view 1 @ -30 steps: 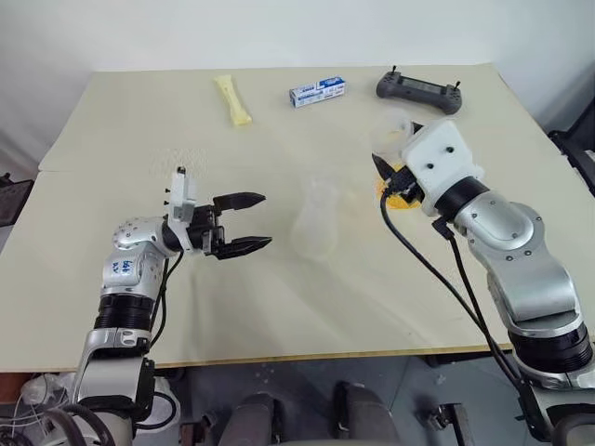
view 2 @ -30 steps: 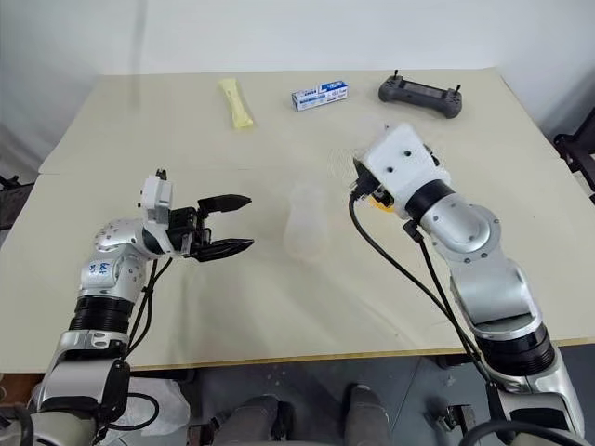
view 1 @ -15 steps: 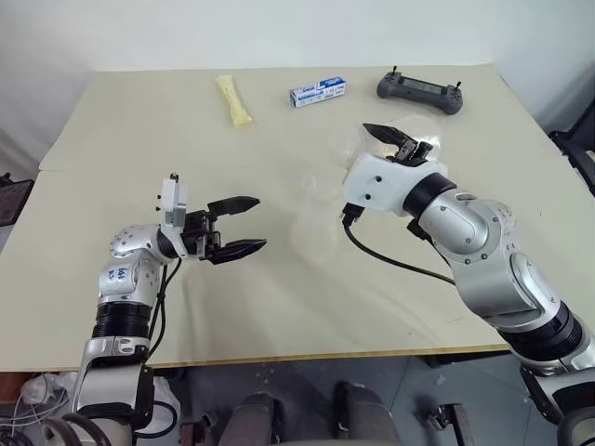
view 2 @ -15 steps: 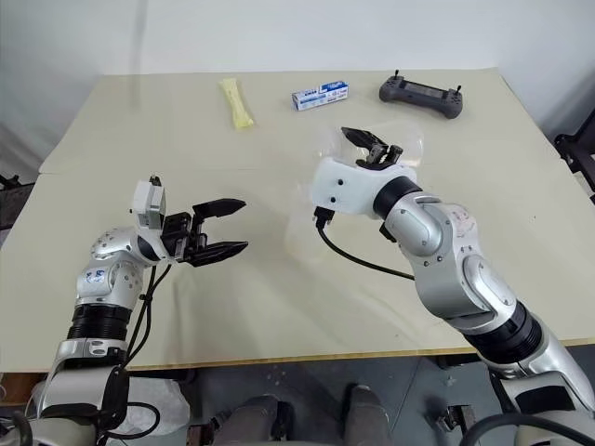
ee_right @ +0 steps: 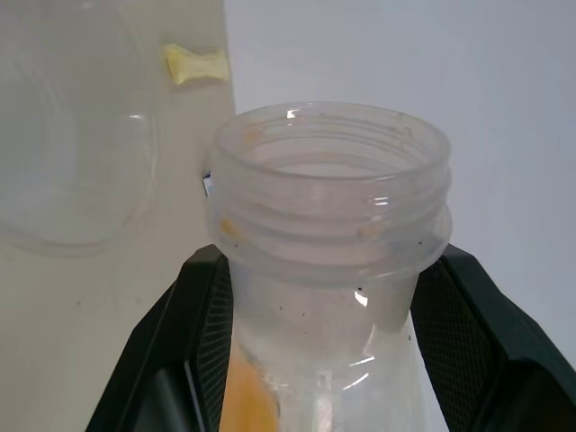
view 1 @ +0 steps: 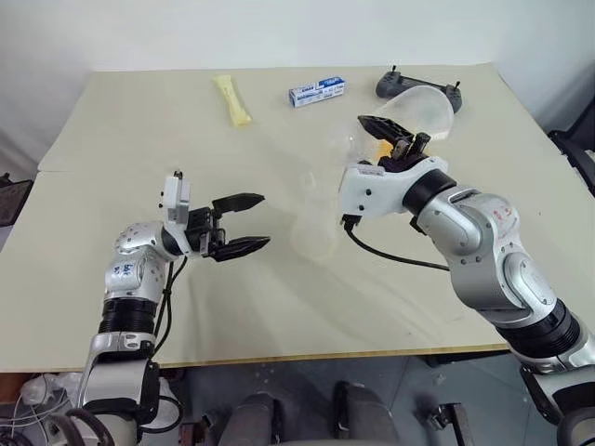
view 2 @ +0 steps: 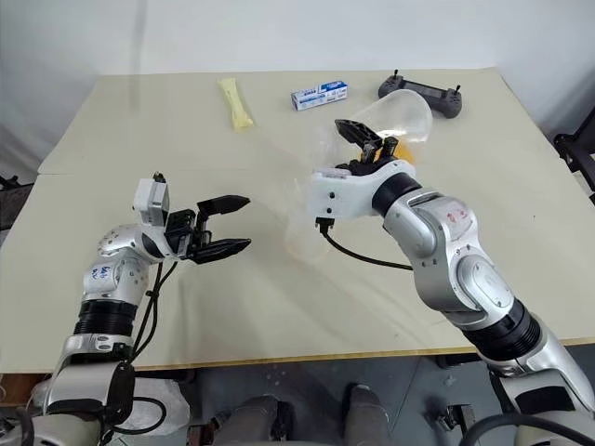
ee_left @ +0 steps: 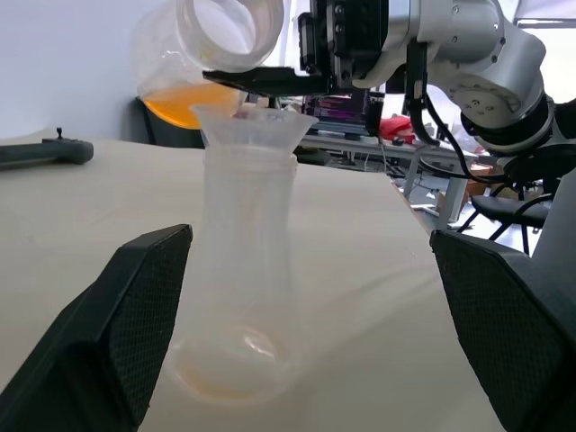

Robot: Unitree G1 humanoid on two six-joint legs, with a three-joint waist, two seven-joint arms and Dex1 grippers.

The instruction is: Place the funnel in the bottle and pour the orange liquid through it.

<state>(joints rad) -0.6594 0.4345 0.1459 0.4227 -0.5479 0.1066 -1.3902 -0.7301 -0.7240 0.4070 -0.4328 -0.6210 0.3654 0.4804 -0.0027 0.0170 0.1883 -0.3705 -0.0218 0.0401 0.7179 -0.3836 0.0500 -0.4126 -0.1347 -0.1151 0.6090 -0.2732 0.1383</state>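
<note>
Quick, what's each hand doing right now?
Left hand: open, holding nothing.
Right hand: closed on the neck of the flask containing orange liquid, tipped over the funnel.

Pretty plain setup: a big pale beige table (view 1: 139,307) fills most of the head view, with a seam running across the left part. Behind it, along the top of the frame, is a bare white wall (view 1: 279,32). Grey floor (view 1: 307,381) shows along the bottom edge, and something dark (view 1: 578,139) sits at the right edge.

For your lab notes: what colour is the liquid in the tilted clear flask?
Yellow-orange liquid in the tilted clear flask, best in the left wrist view.
</note>
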